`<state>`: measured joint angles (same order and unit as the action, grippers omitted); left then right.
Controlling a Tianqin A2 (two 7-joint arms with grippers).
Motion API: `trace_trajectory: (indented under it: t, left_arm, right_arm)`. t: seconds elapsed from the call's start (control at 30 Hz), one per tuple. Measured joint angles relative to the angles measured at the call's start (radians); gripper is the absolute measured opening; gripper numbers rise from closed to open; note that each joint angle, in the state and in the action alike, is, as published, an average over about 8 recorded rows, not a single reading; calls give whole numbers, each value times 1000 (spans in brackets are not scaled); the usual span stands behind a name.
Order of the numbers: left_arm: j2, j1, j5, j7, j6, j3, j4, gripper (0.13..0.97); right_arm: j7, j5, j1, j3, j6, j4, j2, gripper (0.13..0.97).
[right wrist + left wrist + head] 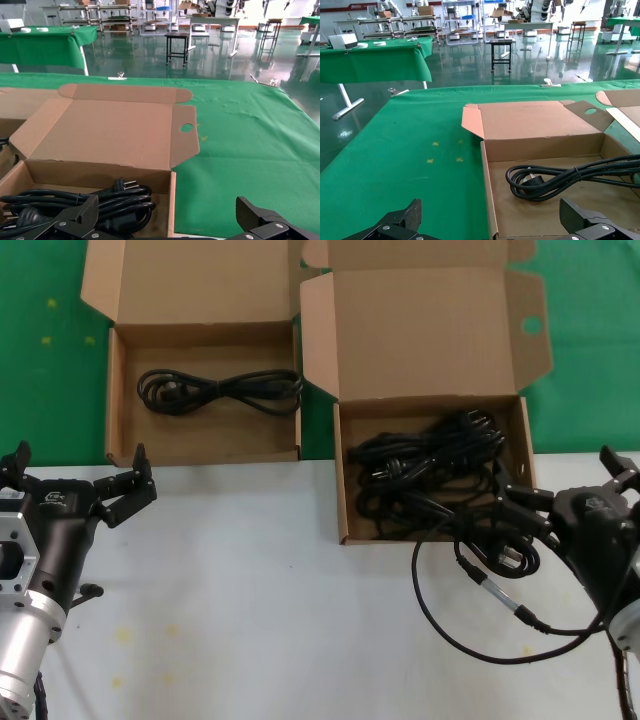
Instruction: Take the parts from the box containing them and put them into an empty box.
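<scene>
Black rubbery power cords (430,475) lie heaped in tangled loops inside the right carton (342,480), at about one o'clock on the table; plugs poke up among the coils. One bundled cord (215,390), neatly looped, lies in the left carton (115,400) at eleven o'clock, stretched almost wall to wall. The right gripper (520,510) reaches in from four o'clock at the full carton's near right corner, fingers spread among the cords; it has hold of none. The left gripper (115,490) waits at eight o'clock over the white tabletop (250,590), fingers parted, holding nothing. Both cartons are plain brown corrugated cardboard, lids standing open against green cloth (45,360).
</scene>
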<state>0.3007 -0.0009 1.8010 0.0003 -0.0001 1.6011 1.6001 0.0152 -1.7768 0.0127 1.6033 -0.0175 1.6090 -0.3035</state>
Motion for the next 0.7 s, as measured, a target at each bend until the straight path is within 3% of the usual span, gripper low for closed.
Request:
trace_trajectory:
  t: [0.7]
  left_arm:
    - [0,0,0,0,0,0,0,966]
  right_arm:
    - [0,0,0,0,0,0,0,966]
